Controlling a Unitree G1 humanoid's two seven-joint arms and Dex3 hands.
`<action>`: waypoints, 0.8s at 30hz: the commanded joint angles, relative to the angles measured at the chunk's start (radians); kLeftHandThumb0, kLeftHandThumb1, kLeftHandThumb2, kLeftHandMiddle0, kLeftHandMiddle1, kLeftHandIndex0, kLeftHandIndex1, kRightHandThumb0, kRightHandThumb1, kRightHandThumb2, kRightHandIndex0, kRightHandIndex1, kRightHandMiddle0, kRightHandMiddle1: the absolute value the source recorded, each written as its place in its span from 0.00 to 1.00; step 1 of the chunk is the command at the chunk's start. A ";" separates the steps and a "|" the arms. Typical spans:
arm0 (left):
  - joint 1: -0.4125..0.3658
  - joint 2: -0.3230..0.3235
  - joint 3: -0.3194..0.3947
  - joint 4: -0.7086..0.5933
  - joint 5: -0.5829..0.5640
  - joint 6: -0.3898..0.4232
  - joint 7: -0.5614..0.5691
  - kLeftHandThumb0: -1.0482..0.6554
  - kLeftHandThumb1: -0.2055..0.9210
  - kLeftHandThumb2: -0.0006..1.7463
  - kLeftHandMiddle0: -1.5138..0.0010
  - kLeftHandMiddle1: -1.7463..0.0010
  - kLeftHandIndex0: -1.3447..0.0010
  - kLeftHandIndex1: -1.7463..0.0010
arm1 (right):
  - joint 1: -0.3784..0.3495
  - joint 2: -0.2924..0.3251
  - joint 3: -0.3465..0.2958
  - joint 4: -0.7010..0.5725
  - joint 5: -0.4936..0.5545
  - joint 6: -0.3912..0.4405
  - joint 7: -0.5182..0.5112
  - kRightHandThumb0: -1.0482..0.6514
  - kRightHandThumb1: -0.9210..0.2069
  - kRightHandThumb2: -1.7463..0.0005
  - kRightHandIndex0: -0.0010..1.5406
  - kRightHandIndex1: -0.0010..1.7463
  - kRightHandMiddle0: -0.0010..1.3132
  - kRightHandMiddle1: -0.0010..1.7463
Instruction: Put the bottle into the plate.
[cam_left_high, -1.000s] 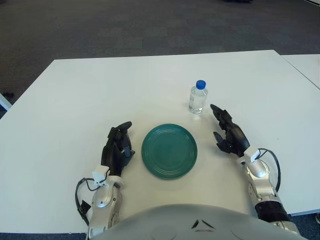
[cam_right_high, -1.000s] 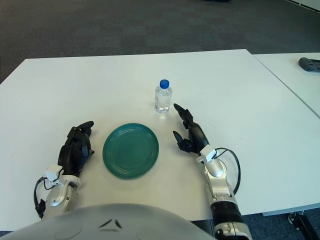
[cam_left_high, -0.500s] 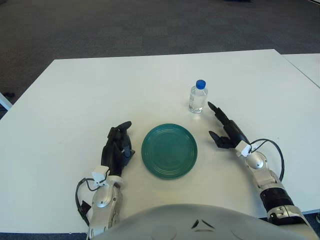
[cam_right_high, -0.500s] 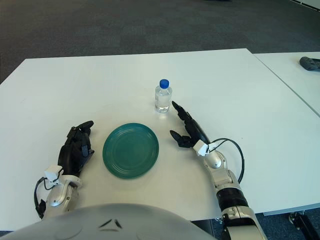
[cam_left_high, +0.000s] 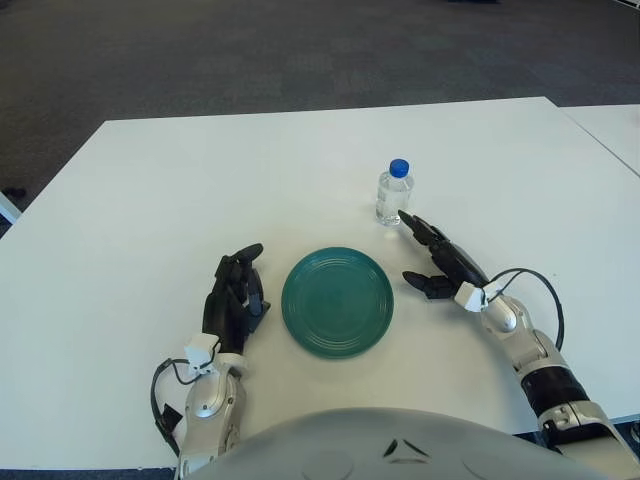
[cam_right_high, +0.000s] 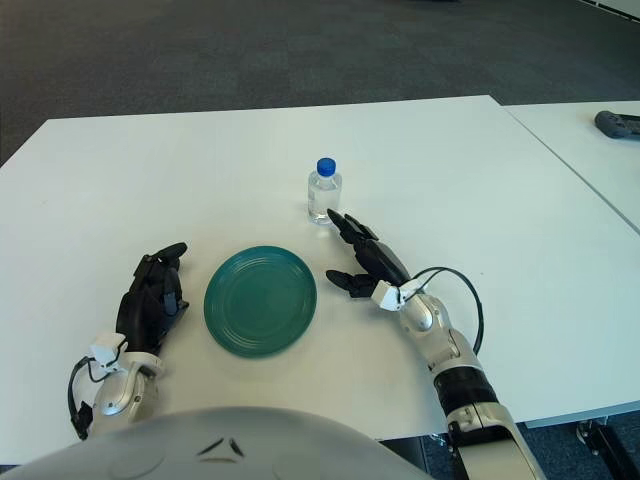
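One bottle (cam_left_high: 394, 194), one plate (cam_left_high: 337, 302), one table (cam_left_high: 180, 190), and two hands: left hand (cam_left_high: 235, 300), right hand (cam_left_high: 440, 262).

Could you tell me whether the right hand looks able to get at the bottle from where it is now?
Probably yes. The right hand is open, its fingers pointing at the base of the upright bottle, with only bare table between them. The plate lies to its left, out of the way.

bottle (cam_left_high: 394, 195): clear, blue cap
plate (cam_left_high: 337, 302): teal green, ringed
desk (cam_left_high: 180, 190): white
hands: black fingers
floor (cam_left_high: 250, 50): dark grey
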 joint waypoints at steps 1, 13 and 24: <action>-0.003 0.004 0.000 0.015 -0.002 -0.011 -0.008 0.18 1.00 0.44 0.66 0.76 0.85 0.45 | -0.035 -0.010 0.018 0.029 -0.031 -0.025 -0.050 0.00 0.00 0.54 0.00 0.00 0.00 0.00; 0.001 0.002 -0.001 0.018 -0.002 -0.024 -0.010 0.20 1.00 0.45 0.66 0.77 0.85 0.45 | -0.069 0.009 0.053 0.095 0.099 -0.091 0.028 0.00 0.00 0.57 0.00 0.00 0.00 0.00; 0.002 0.006 0.008 0.033 -0.020 -0.037 -0.023 0.23 1.00 0.46 0.66 0.78 0.85 0.45 | -0.058 0.041 0.036 0.158 0.353 -0.188 0.168 0.00 0.00 0.55 0.00 0.00 0.00 0.00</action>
